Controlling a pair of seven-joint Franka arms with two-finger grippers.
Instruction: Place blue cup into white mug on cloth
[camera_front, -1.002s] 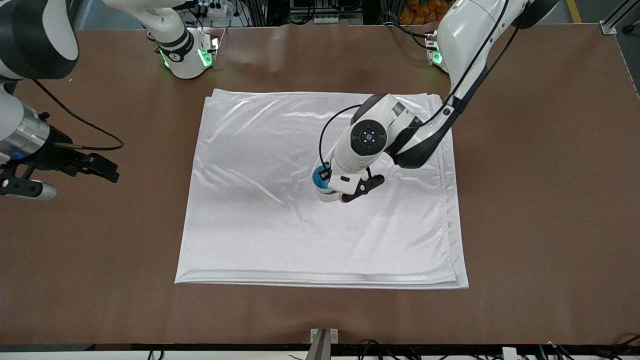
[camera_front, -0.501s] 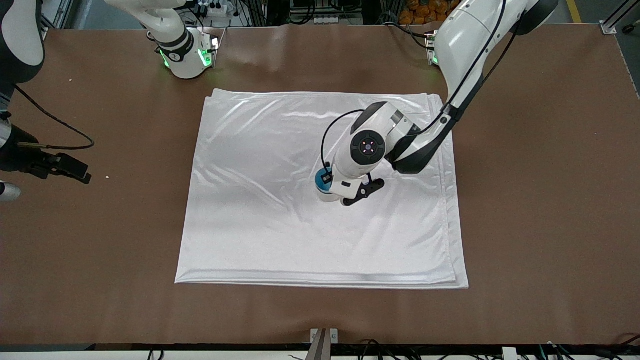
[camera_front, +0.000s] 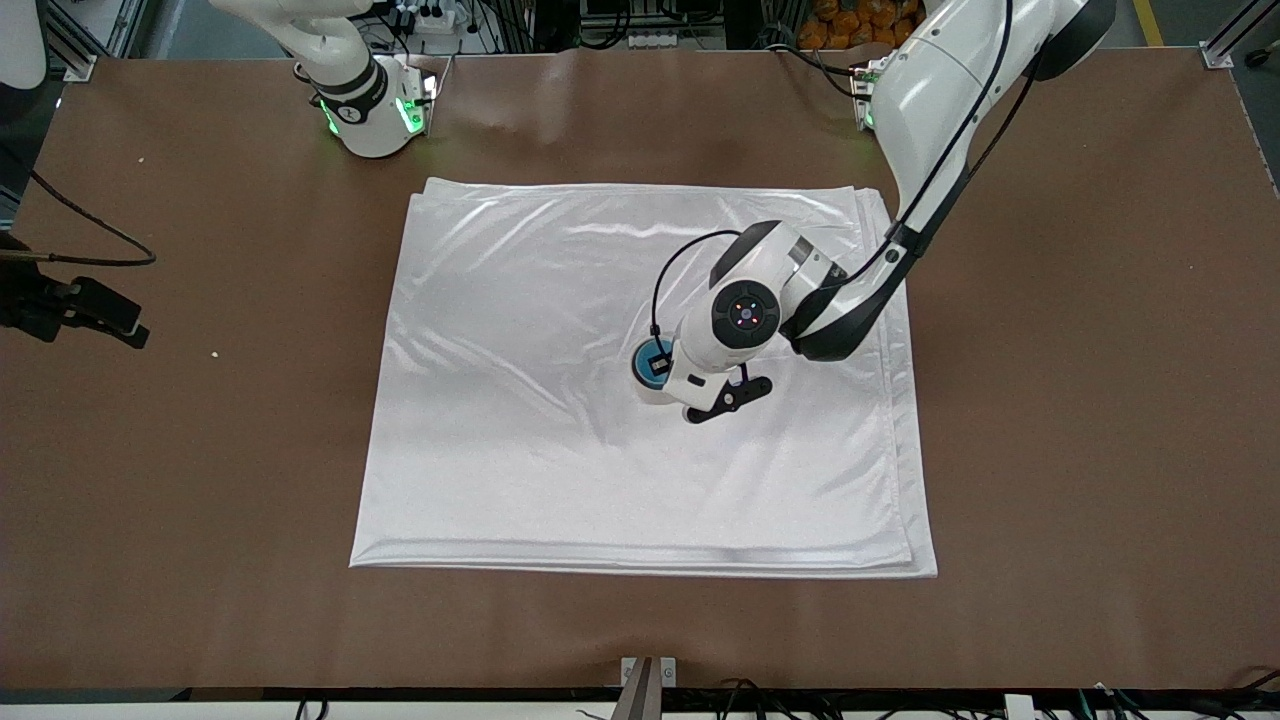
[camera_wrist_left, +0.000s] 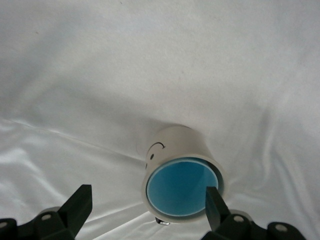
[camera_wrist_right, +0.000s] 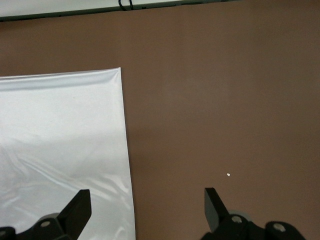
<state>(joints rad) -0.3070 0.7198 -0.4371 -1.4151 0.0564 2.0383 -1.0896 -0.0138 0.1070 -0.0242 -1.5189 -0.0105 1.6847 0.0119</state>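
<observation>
The blue cup (camera_wrist_left: 180, 189) (camera_front: 645, 360) sits inside the white mug (camera_wrist_left: 177, 145) (camera_front: 652, 392), its rim just below the mug's rim. The mug stands upright on the cloth (camera_front: 500, 450) (camera_wrist_left: 150, 60), with its smiley mark showing. My left gripper (camera_wrist_left: 147, 207) hangs open just above them; one fingertip (camera_wrist_left: 214, 202) is at the cup's rim and the other stands well clear over the cloth. In the front view the left hand hides only the right part of the mug. My right gripper (camera_wrist_right: 145, 205) (camera_front: 100, 315) is open with nothing in it, over bare table at the right arm's end.
The brown table (camera_front: 1080, 400) runs all round the cloth. A cloth edge (camera_wrist_right: 60, 125) shows in the right wrist view. A small white speck (camera_front: 214, 353) lies on the table near the right gripper. Both arm bases stand along the table's edge farthest from the front camera.
My left gripper has opened and let go of the blue cup, which now rests in the mug. The right arm has drawn back toward its end of the table.
</observation>
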